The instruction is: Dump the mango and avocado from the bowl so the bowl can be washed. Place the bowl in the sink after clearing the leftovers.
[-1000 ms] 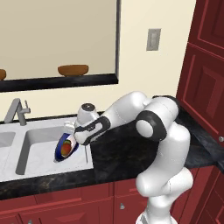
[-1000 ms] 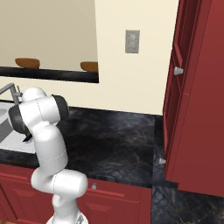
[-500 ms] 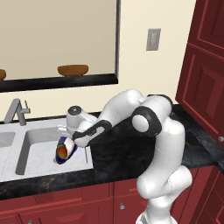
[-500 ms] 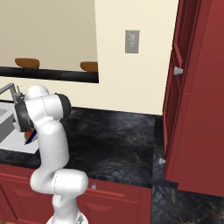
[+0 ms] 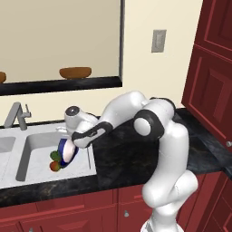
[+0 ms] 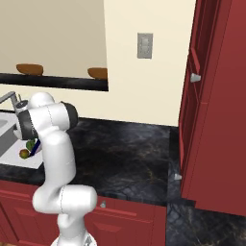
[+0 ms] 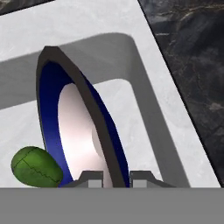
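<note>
The bowl (image 5: pixel 68 151) stands on edge, tipped steeply, over the right basin of the sink (image 5: pixel 28 136). Its dark-blue rim and white inside face left. My gripper (image 5: pixel 75 144) is shut on its rim; in the hand view the rim of the bowl (image 7: pixel 74 113) runs between my gripper's (image 7: pixel 113 177) two tips. The green avocado (image 5: pixel 54 155) and the red-orange mango (image 5: pixel 55 166) are just left of the bowl's lower edge, low in the basin. The avocado (image 7: pixel 36 167) lies beside the rim. From the right side, the mango (image 6: pixel 24 153) and avocado (image 6: pixel 31 144) show beside the arm.
A grey faucet (image 5: pixel 16 115) stands behind the sink, left of the bowl. Black stone counter (image 5: pixel 122 154) runs to the right of the basin. Brown wooden stool tops show behind the ledge above. Tall red cabinets (image 5: pixel 213 68) close off the right.
The hand has swung left over the basin and tipped the bowl further onto its edge. The mango and avocado have slid out to the bowl's lower left.
</note>
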Available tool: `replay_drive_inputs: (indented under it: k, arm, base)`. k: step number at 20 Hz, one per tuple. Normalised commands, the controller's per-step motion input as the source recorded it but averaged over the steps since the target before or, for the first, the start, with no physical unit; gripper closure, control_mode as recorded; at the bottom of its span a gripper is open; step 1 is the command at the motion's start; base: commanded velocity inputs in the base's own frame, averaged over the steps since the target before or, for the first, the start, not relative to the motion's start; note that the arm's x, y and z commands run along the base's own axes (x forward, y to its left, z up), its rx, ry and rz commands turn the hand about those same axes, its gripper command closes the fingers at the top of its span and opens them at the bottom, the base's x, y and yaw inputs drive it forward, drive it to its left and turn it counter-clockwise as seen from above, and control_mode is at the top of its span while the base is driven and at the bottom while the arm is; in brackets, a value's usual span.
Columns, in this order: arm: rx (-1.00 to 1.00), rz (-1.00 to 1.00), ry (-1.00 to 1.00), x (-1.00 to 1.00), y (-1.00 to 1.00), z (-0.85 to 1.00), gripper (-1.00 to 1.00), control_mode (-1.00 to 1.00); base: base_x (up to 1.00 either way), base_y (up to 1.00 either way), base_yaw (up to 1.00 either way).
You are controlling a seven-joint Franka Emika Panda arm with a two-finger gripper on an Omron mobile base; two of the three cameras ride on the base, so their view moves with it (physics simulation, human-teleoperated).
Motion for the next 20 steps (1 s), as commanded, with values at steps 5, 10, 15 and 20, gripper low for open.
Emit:
replay_drive_inputs:
  k: [5, 10, 15, 20]
  arm:
    - [0.0, 0.0, 0.0, 0.0, 0.0, 0.0, 1.0, -1.0]
    - [0.0, -0.01, -0.01, -0.23, -0.05, 0.0, 1.0, -1.0]
    - [0.0, -0.04, -0.08, -0.46, -0.27, 0.13, 1.0, -1.0]
    - [0.03, -0.04, -0.16, -0.4, -0.47, 0.46, 1.0, -1.0]
  base:
    - [0.0, 0.0, 0.0]
    - [0.0, 0.0, 0.0]
    - [0.0, 0.0, 0.0]
    - [0.0, 0.0, 0.0]
